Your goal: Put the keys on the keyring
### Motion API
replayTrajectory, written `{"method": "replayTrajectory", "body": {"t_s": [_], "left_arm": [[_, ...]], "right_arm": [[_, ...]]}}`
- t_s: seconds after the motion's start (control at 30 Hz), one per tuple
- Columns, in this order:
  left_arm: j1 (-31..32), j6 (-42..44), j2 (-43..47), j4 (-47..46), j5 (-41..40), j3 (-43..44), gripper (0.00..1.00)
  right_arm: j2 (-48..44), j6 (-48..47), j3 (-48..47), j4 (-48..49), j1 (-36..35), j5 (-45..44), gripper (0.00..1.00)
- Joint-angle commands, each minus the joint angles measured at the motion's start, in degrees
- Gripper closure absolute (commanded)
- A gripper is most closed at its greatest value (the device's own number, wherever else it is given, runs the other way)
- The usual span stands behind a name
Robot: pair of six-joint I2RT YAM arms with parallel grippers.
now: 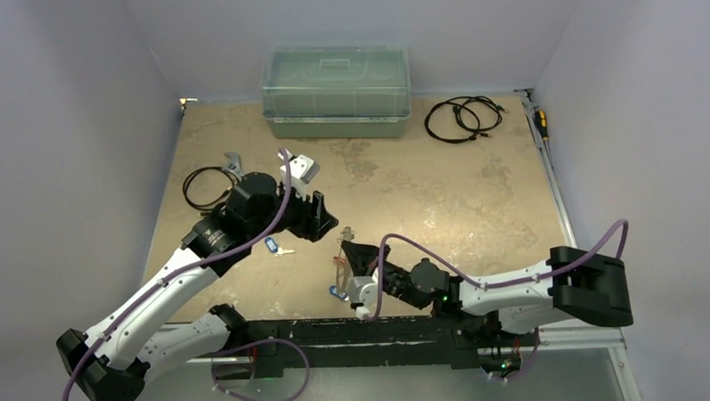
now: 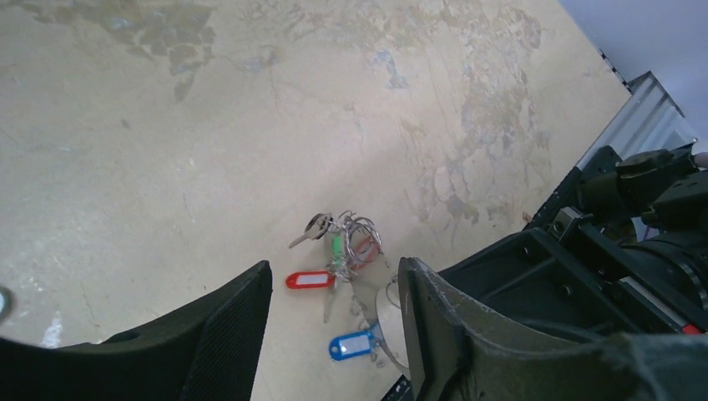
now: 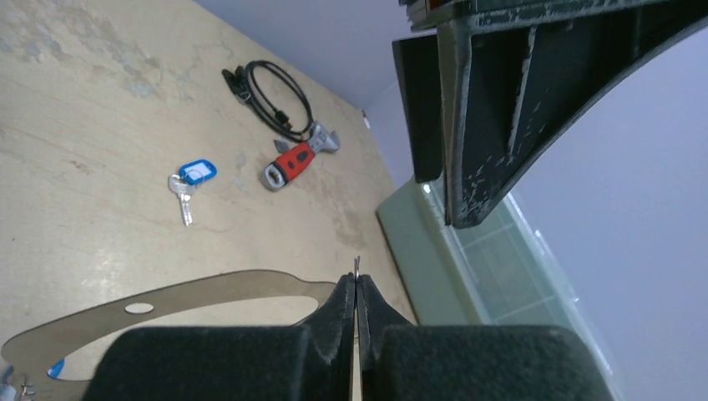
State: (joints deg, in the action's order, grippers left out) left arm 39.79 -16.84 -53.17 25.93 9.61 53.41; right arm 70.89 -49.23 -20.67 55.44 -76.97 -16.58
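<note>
Left gripper (image 2: 334,269) jaws part-spread, empty; right gripper (image 3: 356,288) pinching keyring (image 3: 356,264) wire

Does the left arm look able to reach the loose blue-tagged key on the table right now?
Probably yes. The blue-tagged key lies alone on the table, nothing over it, close beside the left gripper, whose jaws stand open. It would have to turn back toward its own forearm.

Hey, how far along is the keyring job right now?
Not done yet: a bunch of tagged keys sits at the keyring, seemingly threaded. In hand: the right hand is shut on the keyring's wire; the left hand is open, empty. Left: one blue-tagged loose key lies on the table, away from the ring.
</note>
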Motion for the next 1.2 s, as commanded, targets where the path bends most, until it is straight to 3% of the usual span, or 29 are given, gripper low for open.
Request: {"method": "replayTrajectory", "body": {"t_s": [0.0, 0.2, 0.33, 0.6, 0.83, 1.17], "left_arm": [[0.1, -4.9, 0.0, 2.0, 4.9, 1.7, 0.45], [0.1, -8.8, 2.7, -2.0, 8.8, -2.4, 0.48], [0.1, -2.0, 12.2, -11.3, 9.1, -9.3, 0.47], [0.1, 15.2, 25.7, -27.6, 21.0, -17.7, 0.48], [0.1, 20.9, 25.3, -34.5, 29.8, -19.1, 0.49], [0.1, 21.3, 22.1, -38.8, 40.4, -19.4, 0.54]], "right_arm": [[2.3, -8.5, 1.1, 14.4, -1.5, -4.6, 1.00], [4.5, -6.7, 3.3, 24.5, -2.2, -5.4, 1.00], [1.6, -3.3, 6.0, 31.0, -2.2, -2.7, 1.00], [-11.9, 11.2, 7.5, 24.1, -2.2, 10.1, 1.00], [-17.7, 19.3, 7.1, 23.8, -2.2, 17.1, 1.00], [-14.4, 24.2, 7.0, 31.3, -1.9, 18.1, 1.00]]}}
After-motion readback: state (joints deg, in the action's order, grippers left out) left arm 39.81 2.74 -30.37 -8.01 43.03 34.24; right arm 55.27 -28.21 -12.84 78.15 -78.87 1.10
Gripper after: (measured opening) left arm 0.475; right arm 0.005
